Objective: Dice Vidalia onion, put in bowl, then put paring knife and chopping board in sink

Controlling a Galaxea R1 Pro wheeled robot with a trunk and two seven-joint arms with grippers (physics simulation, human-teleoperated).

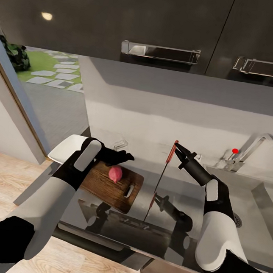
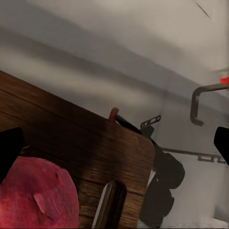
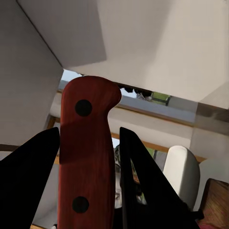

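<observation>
Vidalia onion (image 1: 115, 173) sits on the chopping board (image 1: 104, 186), near the middle, whole and not cut yet. The board lies flat on the countertop (image 1: 147, 185), w/ its handle slot at the end toward the sink (image 1: 265, 199).

My left gripper (image 1: 123, 155) hovers just over the far side of the onion. In the left wrist view the onion (image 2: 38, 195) is close below and my dark fingertips (image 2: 9, 150) stand wide on both sides of the view, so the jaws are apart and hold nothing. I think I keep it there to steady the onion, or to get out of the way before the cut.

My right gripper (image 1: 176, 146) has its jaws clamped on the paring knife (image 1: 162, 178). I hold it by the red handle, and the dark blade points almost level toward the front edge of the counter, tip well above the countertop, between the board and the sink. In the right wrist view the red handle (image 3: 88, 152) w/ two dark rivets stands between my two black fingers (image 3: 28, 176). The knife is beside the board, not over the onion, so it needs to go across first.

Containers: the bowl (image 1: 67, 147) stands behind my left arm, just beside the board's far corner; the part I see is empty, the rest is hidden. In the sink basin I see no loose thing.
</observation>
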